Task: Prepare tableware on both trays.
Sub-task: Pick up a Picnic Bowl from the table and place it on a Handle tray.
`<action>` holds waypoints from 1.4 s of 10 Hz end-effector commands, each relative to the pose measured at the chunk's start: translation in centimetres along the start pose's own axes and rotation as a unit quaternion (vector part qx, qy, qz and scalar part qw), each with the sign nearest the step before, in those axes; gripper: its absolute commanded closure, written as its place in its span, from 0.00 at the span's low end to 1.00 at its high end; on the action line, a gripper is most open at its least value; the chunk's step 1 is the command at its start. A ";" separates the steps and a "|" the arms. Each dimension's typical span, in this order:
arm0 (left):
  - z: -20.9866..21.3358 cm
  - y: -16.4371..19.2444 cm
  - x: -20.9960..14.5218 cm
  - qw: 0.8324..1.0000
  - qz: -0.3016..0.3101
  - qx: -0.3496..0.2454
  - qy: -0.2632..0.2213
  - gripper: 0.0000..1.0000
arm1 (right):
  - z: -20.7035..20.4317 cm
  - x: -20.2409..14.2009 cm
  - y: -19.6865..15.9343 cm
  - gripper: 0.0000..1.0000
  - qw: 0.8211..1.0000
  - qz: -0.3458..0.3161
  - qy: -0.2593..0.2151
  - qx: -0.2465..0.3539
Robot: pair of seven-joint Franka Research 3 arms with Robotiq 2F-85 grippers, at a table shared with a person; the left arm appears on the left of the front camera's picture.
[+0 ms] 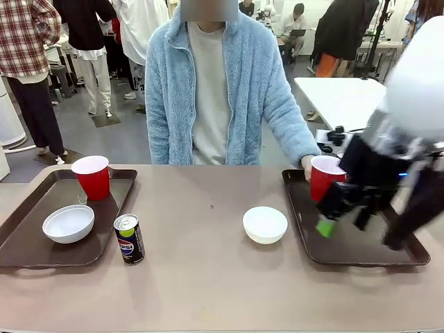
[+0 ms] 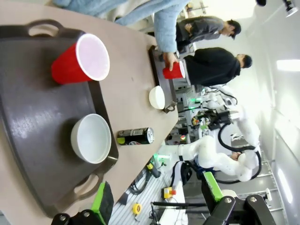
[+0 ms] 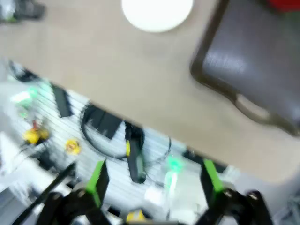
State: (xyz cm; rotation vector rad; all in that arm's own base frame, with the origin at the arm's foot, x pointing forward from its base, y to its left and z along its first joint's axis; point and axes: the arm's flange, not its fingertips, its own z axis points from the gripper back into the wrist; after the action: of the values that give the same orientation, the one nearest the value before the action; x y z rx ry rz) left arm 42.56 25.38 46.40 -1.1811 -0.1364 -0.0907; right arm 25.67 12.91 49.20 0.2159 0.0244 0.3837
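The left tray (image 1: 21, 239) holds a red cup (image 1: 92, 177) and a white bowl (image 1: 68, 223). A black Pepsi can (image 1: 130, 239) stands on the table just off that tray's right rim. A second white bowl (image 1: 264, 224) sits on the bare table left of the right tray (image 1: 361, 253). A person's hand (image 1: 307, 164) holds a second red cup (image 1: 325, 177) at that tray's far left corner. My right gripper (image 1: 343, 220) hovers open and blurred over the right tray, close to that cup. My left gripper (image 2: 157, 197) is open and empty, raised outside the front view.
The person in a pale blue fleece (image 1: 229, 83) stands at the far side, between the trays. The right wrist view is blurred, with the table's near edge (image 3: 140, 105) and cables on the floor beyond. The brown tabletop (image 1: 208, 277) lies bare in front.
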 end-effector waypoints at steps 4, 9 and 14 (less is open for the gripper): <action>0.3 -0.2 0.2 1.000 -0.003 -0.002 -0.003 0.00 | -2.6 -2.4 -1.0 0.00 0.999 -0.038 0.018 -0.016; 0.3 -0.2 0.2 1.000 -0.003 -0.002 -0.003 0.00 | -5.5 7.6 0.8 0.00 0.993 -0.096 -0.034 -0.059; 0.3 -0.2 0.2 1.000 -0.003 -0.002 -0.003 0.00 | -9.1 15.4 1.2 0.00 0.986 -0.149 -0.062 -0.035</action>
State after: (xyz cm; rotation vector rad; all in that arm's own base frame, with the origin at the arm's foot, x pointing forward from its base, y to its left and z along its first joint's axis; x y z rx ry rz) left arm 42.62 25.41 46.47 -1.1796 -0.1371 -0.0919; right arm 38.51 21.09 39.77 0.0883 -0.0860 0.0931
